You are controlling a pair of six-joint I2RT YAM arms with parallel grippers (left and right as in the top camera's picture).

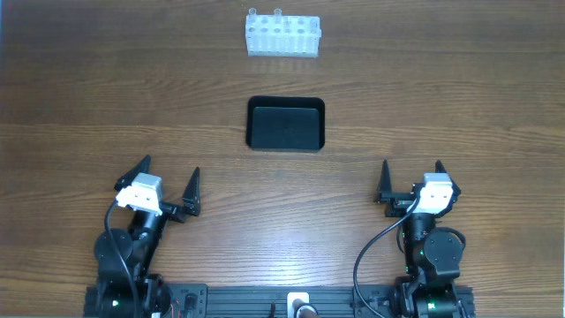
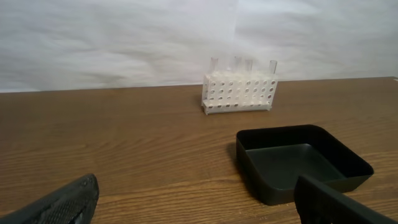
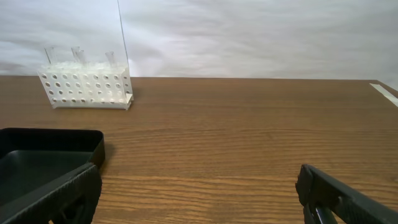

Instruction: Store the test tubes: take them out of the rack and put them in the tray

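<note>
A white perforated rack [image 1: 282, 37] stands at the far middle of the wooden table with clear test tubes [image 1: 253, 15] upright in it. It also appears in the left wrist view as the rack [image 2: 239, 93] with several tubes [image 2: 272, 65], and in the right wrist view as the rack [image 3: 86, 87]. A black tray [image 1: 286, 124] sits empty nearer the arms, seen too as the tray [image 2: 301, 163] and the tray [image 3: 43, 163]. My left gripper [image 1: 168, 188] and right gripper [image 1: 412, 183] both stand open near the table's front, well short of the tray, holding nothing.
Bare brown wood surrounds the tray and rack. A white backdrop [image 2: 124, 37] rises behind the table's far edge. A pale strip [image 3: 385, 93] marks the table's right edge in the right wrist view.
</note>
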